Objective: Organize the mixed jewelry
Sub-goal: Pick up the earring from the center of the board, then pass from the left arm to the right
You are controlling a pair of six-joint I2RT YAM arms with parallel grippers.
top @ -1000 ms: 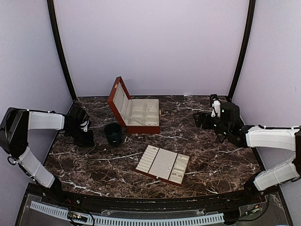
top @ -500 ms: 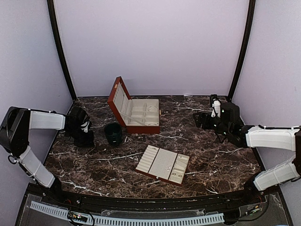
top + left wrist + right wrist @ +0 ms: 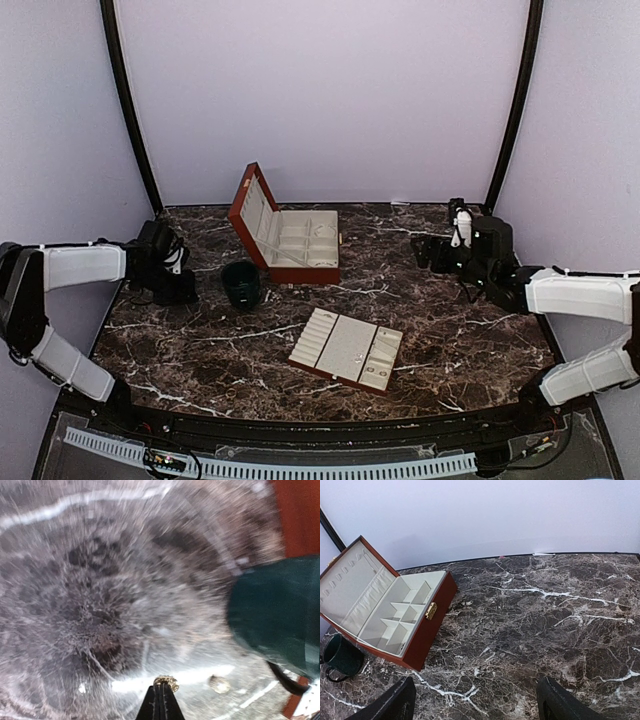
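Down on veined marble [image 3: 90, 605], left pincer [image 3: 161, 700] pinches a tiny beaded gold ring [image 3: 165, 682]; right pincer [image 3: 475, 705] gapes wide.

- Setting: a robotics laboratory test cell, not a home or shop.
- Enclosure: plain lilac walls [image 3: 320, 90] close the back and both sides of the frame, with black curved posts [image 3: 125, 110] at the corners.
- Work surface: a dark marble-patterned counter [image 3: 480, 340].
- Apparatus: white-shelled left arm [image 3: 85, 262] and right arm [image 3: 580, 295], mounted at the lower edge behind a perforated cable strip [image 3: 300, 468].
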